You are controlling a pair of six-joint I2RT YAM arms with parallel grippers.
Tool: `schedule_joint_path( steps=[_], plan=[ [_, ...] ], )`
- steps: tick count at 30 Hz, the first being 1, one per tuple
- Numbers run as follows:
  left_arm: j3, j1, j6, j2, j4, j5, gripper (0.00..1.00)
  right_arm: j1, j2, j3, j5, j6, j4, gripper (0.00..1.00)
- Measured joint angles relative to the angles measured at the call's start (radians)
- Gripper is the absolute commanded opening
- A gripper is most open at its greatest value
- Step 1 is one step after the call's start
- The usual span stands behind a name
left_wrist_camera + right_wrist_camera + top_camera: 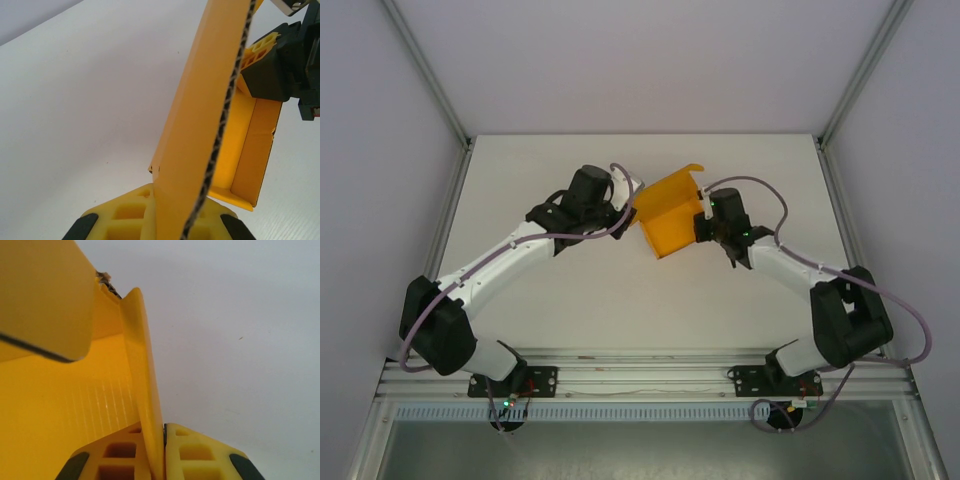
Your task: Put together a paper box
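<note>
The paper box (pixel 672 212) is bright orange-yellow card, partly folded, held up over the middle of the white table between both arms. My left gripper (pixel 625 205) is shut on the left edge of its raised lid; in the left wrist view that lid (pixel 200 115) rises edge-on from between the yellow pads (pixel 125 217). My right gripper (pixel 705 222) is shut on the box's right wall, which in the right wrist view stands pinched as a thin upright panel (pixel 145 385) between the pads (pixel 200 455). A rounded flap (pixel 45 295) hangs over the box's open inside (pixel 65 405).
White table top (pixel 570 290) lies all round the box. Grey enclosure walls and aluminium frame posts (pixel 845 95) bound the table at back and sides. The right arm's black wrist (pixel 285 65) looms beyond the box in the left wrist view.
</note>
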Motion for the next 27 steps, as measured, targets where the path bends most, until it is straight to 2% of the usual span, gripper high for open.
schedule_joint_path(
  steps=[2, 6, 13, 16, 17, 19, 23, 27],
  plan=[
    [0.0, 0.0, -0.004, 0.0, -0.001, -0.01, 0.0, 0.024, 0.021, 0.021, 0.054, -0.021, -0.013, 0.0],
    [0.0, 0.0, -0.007, 0.003, -0.006, -0.02, 0.0, 0.072, 0.062, 0.054, 0.166, -0.037, -0.036, 0.0],
    [0.002, 0.0, -0.015, 0.01, 0.028, -0.045, 0.0, 0.148, 0.109, 0.123, 0.377, 0.057, -0.095, 0.0],
    [0.002, 0.0, -0.015, 0.012, 0.037, -0.045, 0.0, 0.161, 0.121, 0.129, 0.422, 0.076, -0.096, 0.0],
    [0.002, 0.0, -0.015, 0.013, 0.038, -0.046, 0.0, 0.163, 0.127, 0.134, 0.423, 0.079, -0.098, 0.0],
    [0.002, 0.0, -0.015, 0.014, 0.037, -0.058, 0.0, 0.163, 0.136, 0.142, 0.407, 0.089, -0.106, 0.07],
    [0.002, 0.0, -0.015, 0.017, 0.031, -0.077, 0.0, 0.159, 0.136, 0.138, 0.309, 0.155, -0.135, 0.15],
    [-0.019, 0.0, -0.026, 0.018, 0.017, -0.086, 0.0, 0.147, 0.137, 0.101, 0.198, 0.258, -0.127, 0.17]
  ],
)
